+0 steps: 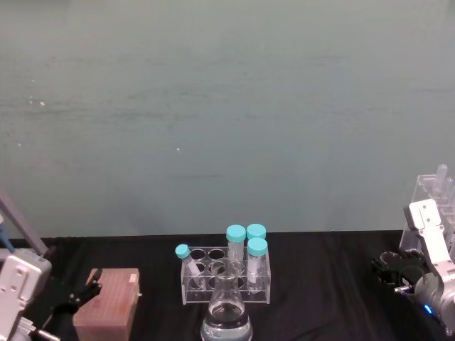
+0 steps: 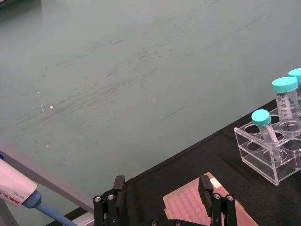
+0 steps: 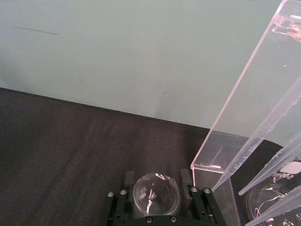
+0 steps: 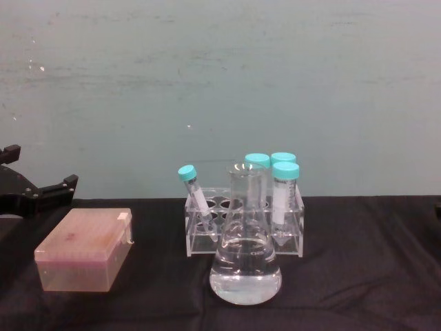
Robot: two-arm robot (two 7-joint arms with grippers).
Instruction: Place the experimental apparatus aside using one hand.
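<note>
A large conical glass flask holding clear liquid stands at the front centre of the black table. Near the table's right edge my right gripper is shut on a small glass beaker, one finger on each side of it. The tall clear acrylic rack with long tubes rises just beyond and to the right of that gripper. Beside the rack sits another glass vessel marked 500 ml. My left gripper hangs open at the left, above a pink tip box, holding nothing.
A low clear rack with several teal-capped tubes stands right behind the flask. The pink tip box lies front left. A pipette on its stand is at the far left. A green wall closes the back.
</note>
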